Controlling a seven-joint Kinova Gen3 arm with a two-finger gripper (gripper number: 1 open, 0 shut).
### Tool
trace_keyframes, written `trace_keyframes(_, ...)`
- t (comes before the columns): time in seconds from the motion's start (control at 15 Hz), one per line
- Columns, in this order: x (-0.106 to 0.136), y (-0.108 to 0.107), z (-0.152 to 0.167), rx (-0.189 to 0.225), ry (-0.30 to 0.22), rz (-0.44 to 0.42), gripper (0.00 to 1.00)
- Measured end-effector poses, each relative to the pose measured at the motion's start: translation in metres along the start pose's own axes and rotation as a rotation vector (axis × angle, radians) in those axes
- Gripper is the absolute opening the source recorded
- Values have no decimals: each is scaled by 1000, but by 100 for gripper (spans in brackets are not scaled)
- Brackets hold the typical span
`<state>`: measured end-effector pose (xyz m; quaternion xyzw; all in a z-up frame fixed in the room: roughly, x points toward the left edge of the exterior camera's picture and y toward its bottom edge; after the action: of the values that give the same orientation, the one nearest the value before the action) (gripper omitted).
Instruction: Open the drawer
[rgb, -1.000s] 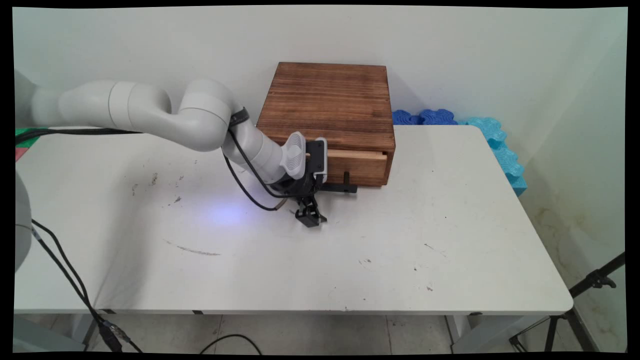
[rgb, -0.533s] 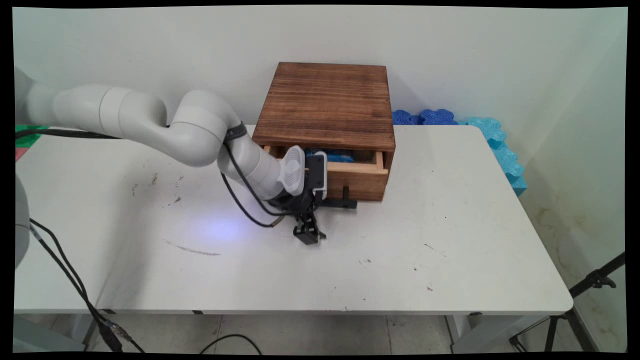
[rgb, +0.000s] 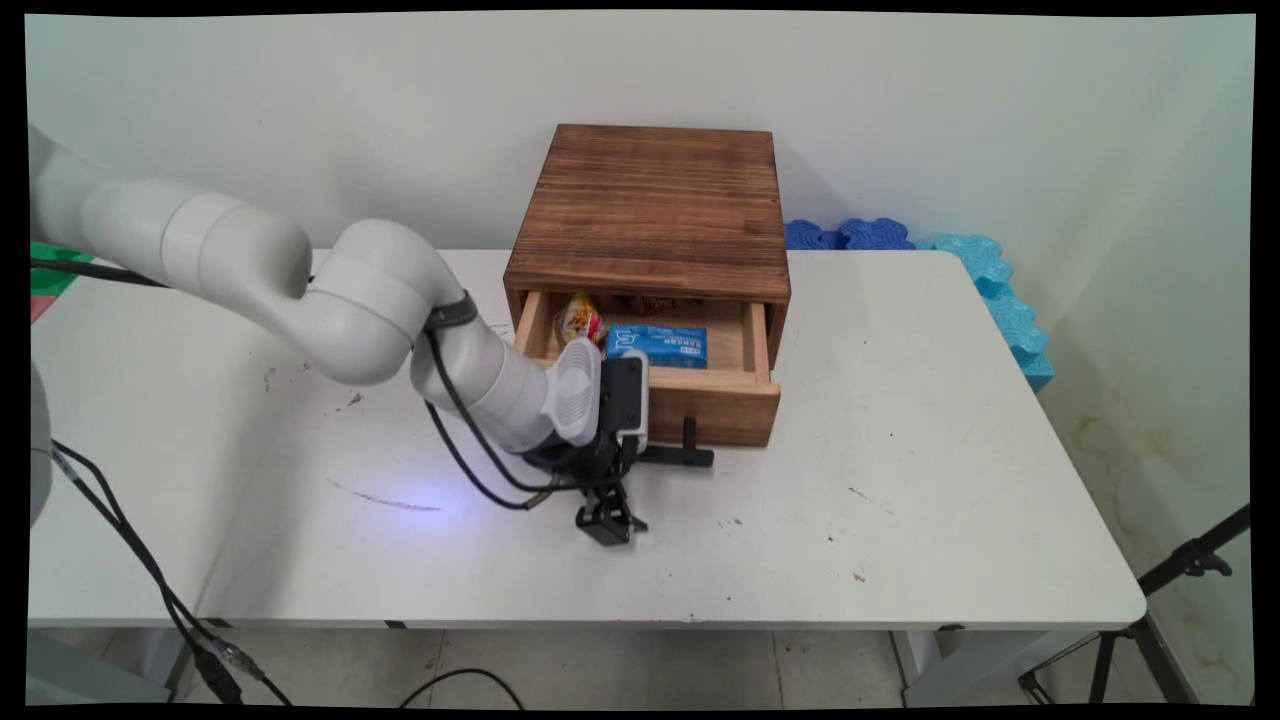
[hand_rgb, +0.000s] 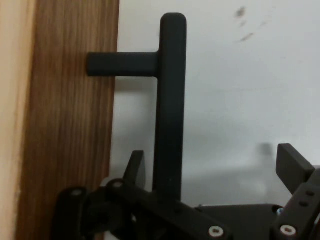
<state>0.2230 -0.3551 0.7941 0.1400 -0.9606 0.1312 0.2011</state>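
Claw (hand_rgb: 207, 167) spread wide around the black handle (hand_rgb: 169, 100), one finger (hand_rgb: 136, 167) just beside the bar, the other well clear, perhaps not touching. The drawer (rgb: 722, 400) stands pulled out of the wooden box (rgb: 655, 205) on the white bench (rgb: 900, 500), showing a blue packet (rgb: 658, 345) and a colourful wrapper (rgb: 578, 318).

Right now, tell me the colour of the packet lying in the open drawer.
Blue with white print: the packet lies in the drawer, best seen in the main view.
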Motion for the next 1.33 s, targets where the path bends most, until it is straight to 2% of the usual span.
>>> trace_keyframes(0.8, 2, 63, -22, -49, 12, -19, 100)
trace_keyframes(1.33, 2, 91, -33, -70, 20, -14, 100)
